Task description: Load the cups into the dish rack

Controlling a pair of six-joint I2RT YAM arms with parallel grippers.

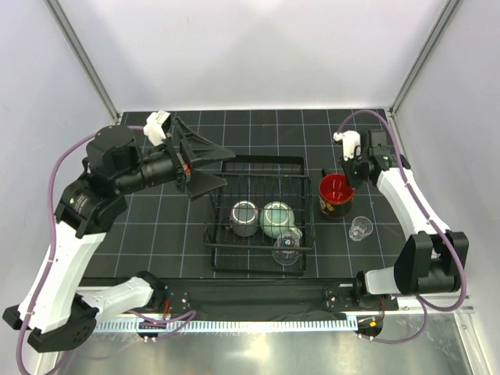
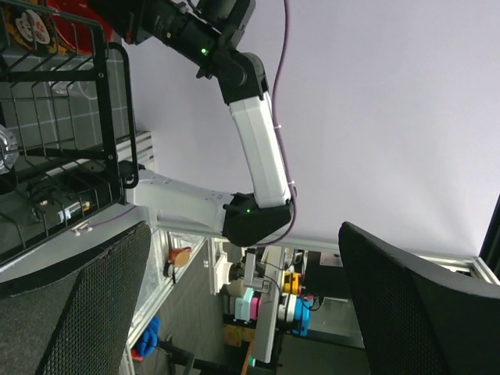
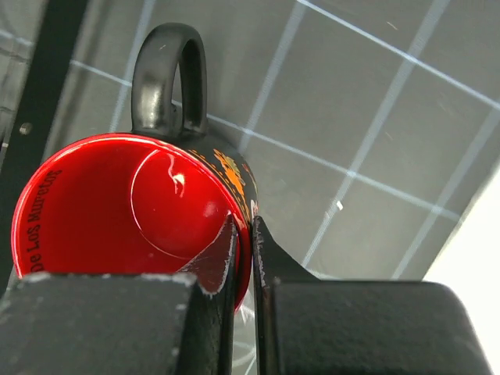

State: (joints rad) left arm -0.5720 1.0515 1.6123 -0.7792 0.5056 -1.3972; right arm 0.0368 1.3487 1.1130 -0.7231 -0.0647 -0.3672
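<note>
A: Dish rack [image 1: 263, 158], contents?
B: Dark grey-green mug [image 1: 244, 218], pale-green mug [image 1: 276, 219], one clear glass [image 1: 287, 248].
A: Outside it?
B: Red-lined cup [image 1: 334, 194] just right of it, rim clenched by right end effector [image 3: 244, 234]. Second glass [image 1: 359, 228] on bench [image 1: 156, 226]. Left end effector [image 1: 205, 166] released, empty.

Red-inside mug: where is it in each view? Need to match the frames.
Top external: the red-inside mug sits just right of the dish rack.
Left wrist: top-left corner, behind the rack's wires.
Right wrist: fills the left half, handle at top.
Shared landmark: the right gripper pinching its rim; in the left wrist view that arm runs to the mug.
</note>
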